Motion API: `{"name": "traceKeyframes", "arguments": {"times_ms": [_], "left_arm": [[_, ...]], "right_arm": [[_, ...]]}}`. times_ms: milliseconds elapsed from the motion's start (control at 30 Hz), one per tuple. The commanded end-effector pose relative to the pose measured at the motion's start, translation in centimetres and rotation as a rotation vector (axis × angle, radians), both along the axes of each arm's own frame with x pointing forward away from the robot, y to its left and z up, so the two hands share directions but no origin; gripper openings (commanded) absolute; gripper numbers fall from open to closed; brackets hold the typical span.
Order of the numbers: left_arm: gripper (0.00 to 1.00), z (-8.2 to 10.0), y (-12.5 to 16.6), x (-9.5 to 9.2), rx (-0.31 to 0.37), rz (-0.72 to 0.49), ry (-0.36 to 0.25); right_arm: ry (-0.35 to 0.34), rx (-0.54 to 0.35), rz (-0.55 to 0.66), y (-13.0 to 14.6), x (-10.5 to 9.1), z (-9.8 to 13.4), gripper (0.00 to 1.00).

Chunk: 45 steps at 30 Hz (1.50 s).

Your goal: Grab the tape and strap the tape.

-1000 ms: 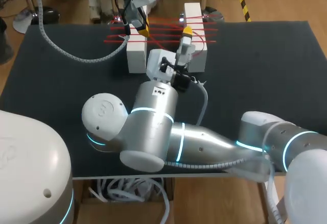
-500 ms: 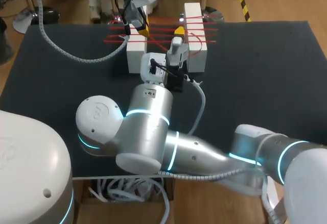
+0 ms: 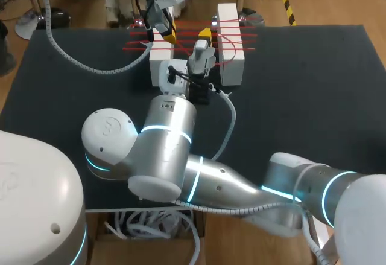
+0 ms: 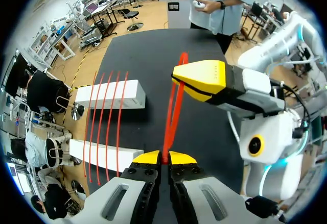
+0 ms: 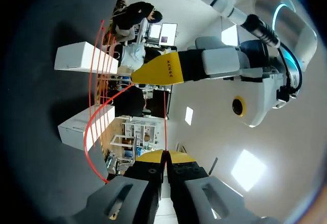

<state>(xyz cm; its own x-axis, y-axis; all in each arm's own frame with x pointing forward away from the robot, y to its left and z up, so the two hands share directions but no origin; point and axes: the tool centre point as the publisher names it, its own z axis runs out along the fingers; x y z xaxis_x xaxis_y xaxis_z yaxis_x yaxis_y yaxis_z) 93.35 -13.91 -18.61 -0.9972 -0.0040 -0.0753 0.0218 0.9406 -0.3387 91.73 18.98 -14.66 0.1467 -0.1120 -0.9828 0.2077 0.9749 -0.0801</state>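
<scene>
Left fingers (image 4: 149, 157) pinched shut on red tape (image 4: 172, 109); right fingers (image 5: 178, 157) likewise. Right arm (image 3: 169, 150) hides near end of one white block (image 3: 158, 60).

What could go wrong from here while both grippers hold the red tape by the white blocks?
The red tape runs thin between the left gripper and right gripper; it may slip or snap. The two grippers sit close together, so they might collide. A pull could drag the tape against the separate strips that lie across the white blocks.
</scene>
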Motion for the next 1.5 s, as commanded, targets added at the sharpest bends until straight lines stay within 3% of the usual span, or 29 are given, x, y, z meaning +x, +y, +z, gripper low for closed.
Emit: {"name": "traceKeyframes", "arguments": {"times_ms": [33, 1500], "left_arm": [[0.0, 0.1, -0.1, 0.0, 0.005, 0.002, 0.001], [0.0, 0.1, -0.1, 0.0, 0.005, 0.002, 0.001]], "right_arm": [[-0.005, -0.015, -0.013, 0.3, 0.3, -0.6, 0.0], [-0.023, -0.061, -0.025, 3.8, 0.7, -1.8, 0.0]]}}
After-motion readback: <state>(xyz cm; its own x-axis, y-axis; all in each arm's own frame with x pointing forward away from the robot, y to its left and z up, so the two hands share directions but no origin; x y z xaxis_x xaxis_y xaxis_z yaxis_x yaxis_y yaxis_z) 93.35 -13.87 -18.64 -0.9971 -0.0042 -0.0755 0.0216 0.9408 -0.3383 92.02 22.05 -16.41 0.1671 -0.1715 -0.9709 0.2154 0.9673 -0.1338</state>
